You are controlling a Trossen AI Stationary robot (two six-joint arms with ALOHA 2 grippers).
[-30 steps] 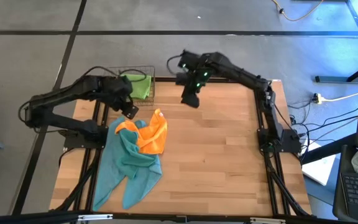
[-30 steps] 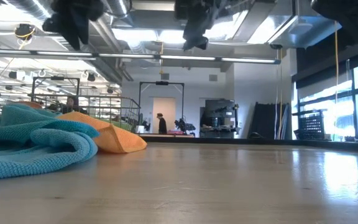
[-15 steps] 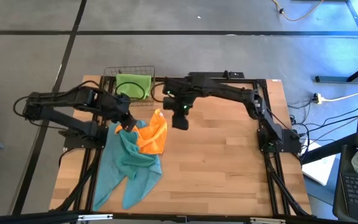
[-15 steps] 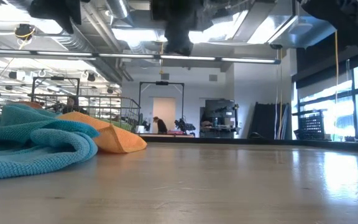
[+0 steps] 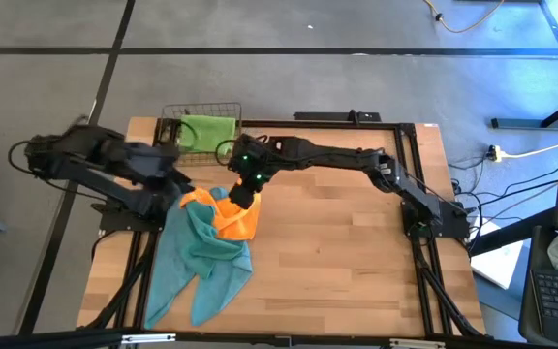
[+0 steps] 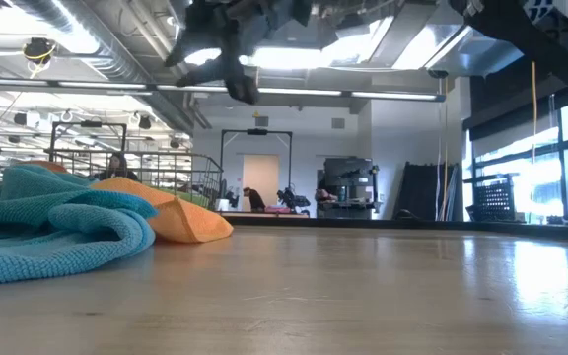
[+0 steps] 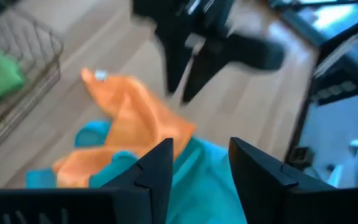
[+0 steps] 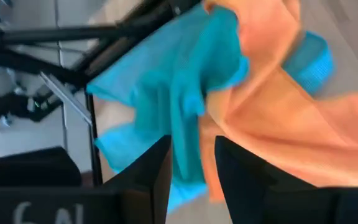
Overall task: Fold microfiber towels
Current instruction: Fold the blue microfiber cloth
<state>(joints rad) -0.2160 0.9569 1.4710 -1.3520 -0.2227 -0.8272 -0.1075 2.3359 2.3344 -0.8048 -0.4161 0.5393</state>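
**A:** Watch the right gripper (image 5: 246, 193). It hangs over the orange towel (image 5: 234, 207), and that towel lies tangled on the teal towel (image 5: 204, 254) near the table's (image 5: 356, 252) left edge. If you pinch deep, you'll likely take teal cloth along with the orange and drag the whole heap.

**B:** And the fingers?

**A:** Your right wrist view shows them apart, nothing between them, orange and teal cloth just beyond. Aim for a free orange edge, not the middle where the layers overlap.

**B:** What about the left side?

**A:** The left gripper (image 7: 197, 163) sits at the heap's left edge, fingers apart and empty, and your left wrist view looks straight at the right gripper close by. If both drop in together you risk a knock.

**B:** Poses?

**A:** Your right arm stretches long across the table's back; the left is folded back at the left edge. The green towel (image 5: 208, 133) sits in the wire basket (image 5: 172, 119) behind.
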